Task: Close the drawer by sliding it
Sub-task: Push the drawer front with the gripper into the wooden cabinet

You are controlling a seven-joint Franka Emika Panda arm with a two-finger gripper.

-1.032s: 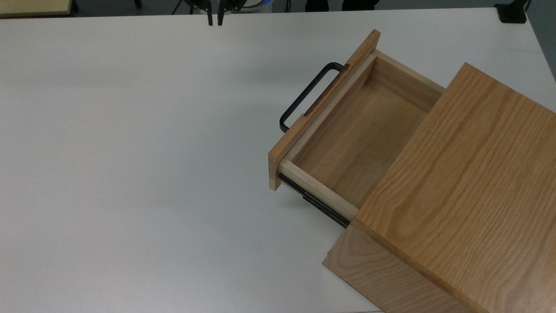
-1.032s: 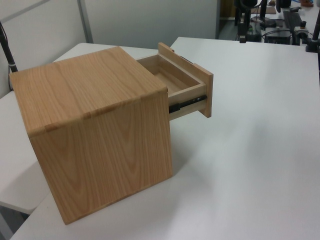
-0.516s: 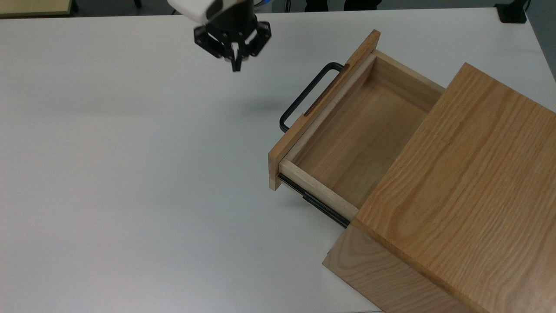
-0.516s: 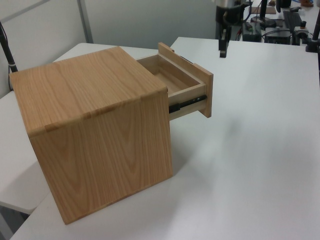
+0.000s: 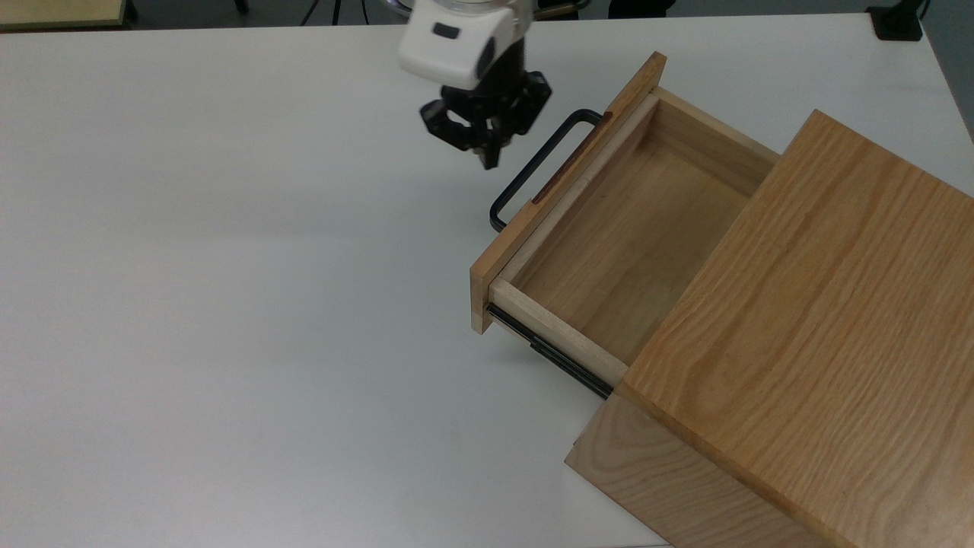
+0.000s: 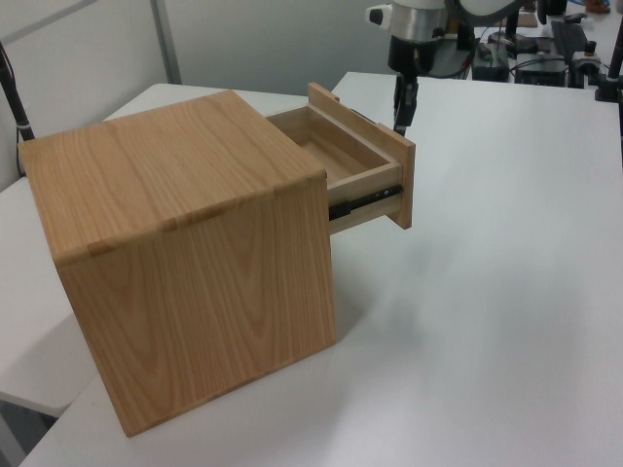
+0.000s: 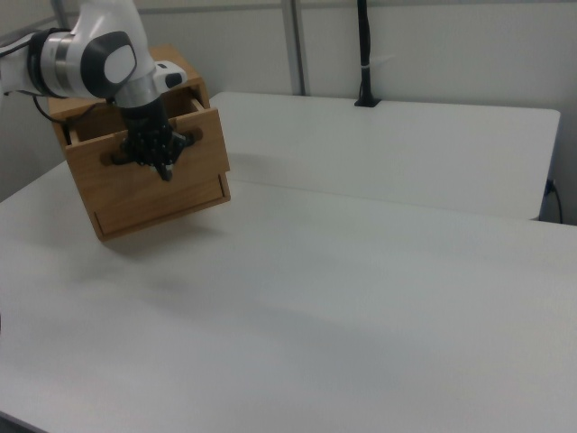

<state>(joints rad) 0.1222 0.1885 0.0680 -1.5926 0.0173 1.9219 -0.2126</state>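
The drawer (image 5: 631,228) stands pulled well out of the oak-grain cabinet (image 5: 806,335), with its light-wood inside bare. Its flat front panel (image 5: 567,183) carries a thin black bar handle (image 5: 533,169), and a black side rail (image 5: 563,361) shows below. My gripper (image 5: 487,161) hangs shut with nothing in it, just to the top view's left of the handle and slightly apart from it. In the left view the gripper (image 6: 399,126) sits by the top edge of the front panel (image 6: 401,185). In the right view the gripper (image 7: 165,174) is in front of the drawer front (image 7: 198,153).
The cabinet stands on a wide white table (image 5: 228,304) near its right edge in the top view. A black clamp (image 5: 898,23) sits at the top view's far right corner. A black post (image 7: 363,54) rises at the table's back edge in the right view.
The arm has come in from the table's far edge, moving down and toward the drawer's handle. Its fingers, slightly apart a second ago, are now together. The drawer has not moved.
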